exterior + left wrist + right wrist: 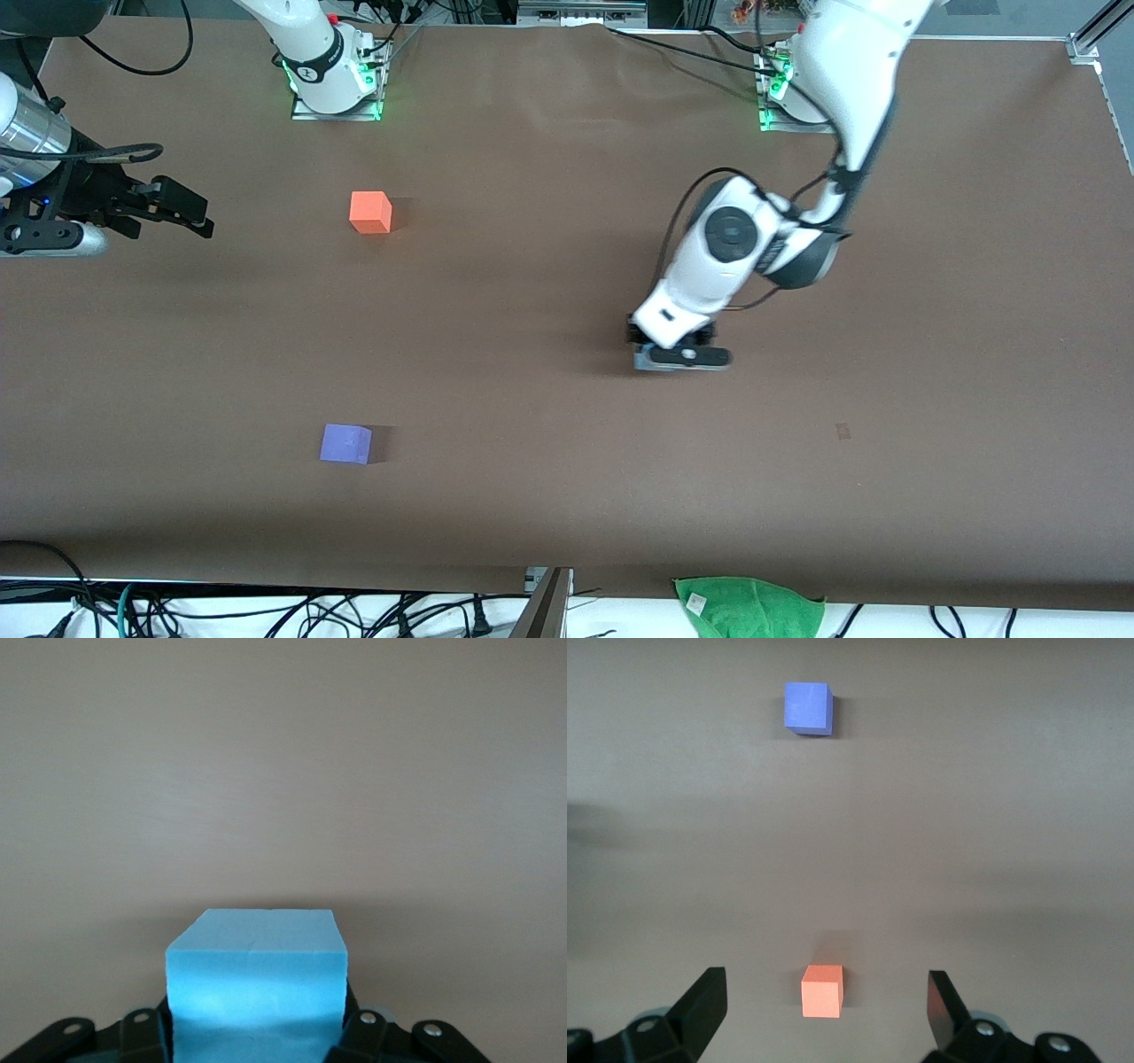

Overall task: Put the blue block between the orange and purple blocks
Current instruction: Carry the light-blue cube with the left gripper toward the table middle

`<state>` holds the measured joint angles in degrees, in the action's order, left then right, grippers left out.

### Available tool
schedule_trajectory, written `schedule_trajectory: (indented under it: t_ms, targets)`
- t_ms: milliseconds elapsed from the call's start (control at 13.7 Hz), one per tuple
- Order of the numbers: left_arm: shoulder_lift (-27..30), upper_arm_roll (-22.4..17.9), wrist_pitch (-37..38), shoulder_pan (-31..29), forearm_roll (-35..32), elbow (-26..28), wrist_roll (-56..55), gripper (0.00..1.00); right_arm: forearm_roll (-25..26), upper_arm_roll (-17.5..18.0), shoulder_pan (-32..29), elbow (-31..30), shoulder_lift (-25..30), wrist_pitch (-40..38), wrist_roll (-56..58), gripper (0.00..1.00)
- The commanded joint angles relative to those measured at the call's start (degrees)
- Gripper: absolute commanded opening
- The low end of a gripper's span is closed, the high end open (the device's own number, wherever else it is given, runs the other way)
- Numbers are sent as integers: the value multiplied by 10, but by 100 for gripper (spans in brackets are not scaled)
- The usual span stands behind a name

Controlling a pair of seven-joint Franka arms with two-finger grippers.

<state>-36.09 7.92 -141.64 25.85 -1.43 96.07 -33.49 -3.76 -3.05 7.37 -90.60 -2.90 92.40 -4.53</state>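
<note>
Between left gripper (255, 1041) jaws, matte foam-like blue block (255, 979)

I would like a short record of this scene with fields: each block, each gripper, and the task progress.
blue block: between the left gripper's fingers
orange block: on the table, nearer the robot bases
purple block: on the table, nearer the front camera than the orange block
left gripper: shut on blue block, low over mid-table
right gripper: open, waiting
progress: blue block not yet between the others
</note>
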Motion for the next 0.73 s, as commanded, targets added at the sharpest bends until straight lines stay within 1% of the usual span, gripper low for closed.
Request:
schedule_trajectory:
  t_ms: [0,292,365,438,511,584,658]
  targets:
    - [-66,-8,12,42,-3,-86,-29,46,-7,1,-4,10,-3,-5,4,100]
    - [-104,-7,12,61,-2,-100,-35,47,-6,1,-15,8,-10,-6,4,100]
    - [-115,-7,12,63,-2,-102,-35,50,-6,1,-18,8,-11,-6,5,100]
    - [-126,-7,11,68,-2,-116,-37,67,-5,1,-19,8,-11,-6,5,100]
    - [-127,-7,14,69,-2,-131,-37,100,-4,0,-24,8,-15,-6,5,100]
    - [-121,-6,28,68,3,-142,-37,100,-4,1,-27,9,-15,-5,5,100]
    - [-111,-7,78,66,32,-169,-36,100,-5,1,-28,9,-15,-4,4,100]
